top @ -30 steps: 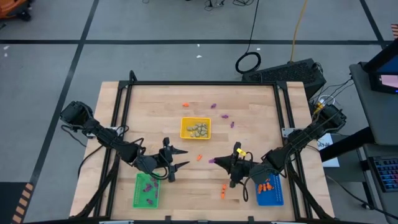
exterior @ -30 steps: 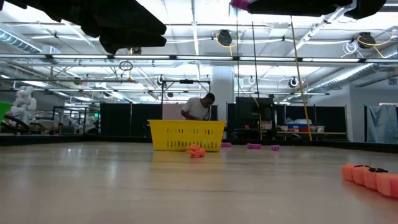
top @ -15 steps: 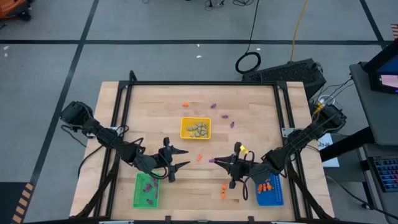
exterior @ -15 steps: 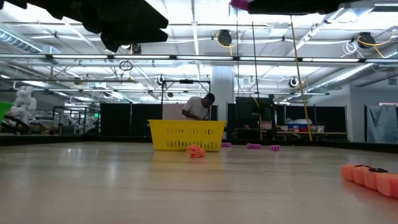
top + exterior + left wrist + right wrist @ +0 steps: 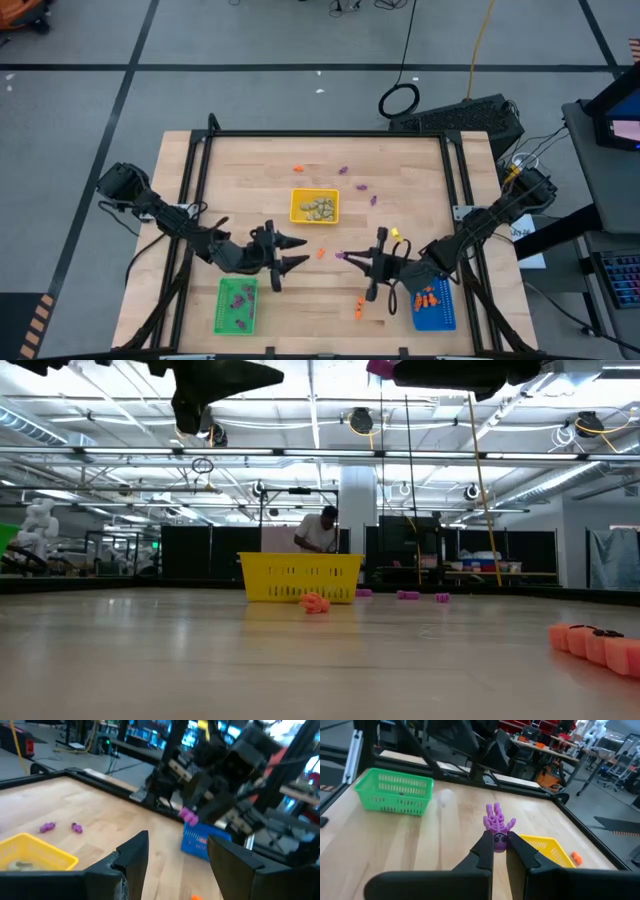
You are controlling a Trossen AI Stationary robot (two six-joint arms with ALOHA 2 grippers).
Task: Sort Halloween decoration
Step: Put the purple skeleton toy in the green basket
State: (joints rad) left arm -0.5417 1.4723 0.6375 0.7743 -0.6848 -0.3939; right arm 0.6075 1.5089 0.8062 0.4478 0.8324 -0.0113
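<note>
The sorting seems about half done: the yellow tray (image 5: 314, 207), green tray (image 5: 236, 305) and blue tray (image 5: 432, 304) already hold trinkets, but some orange and purple ones lie loose on the worktop (image 5: 260, 170). The right hand (image 5: 499, 848), above the worktop, pinches a purple trinket (image 5: 497, 823); the left hand (image 5: 177, 851) hovers wide, empty.

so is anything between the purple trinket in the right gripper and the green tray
Yes: the left gripper, open, hovers between the purple trinket and the green tray, above the table; the bare wood below it looks clear.
</note>
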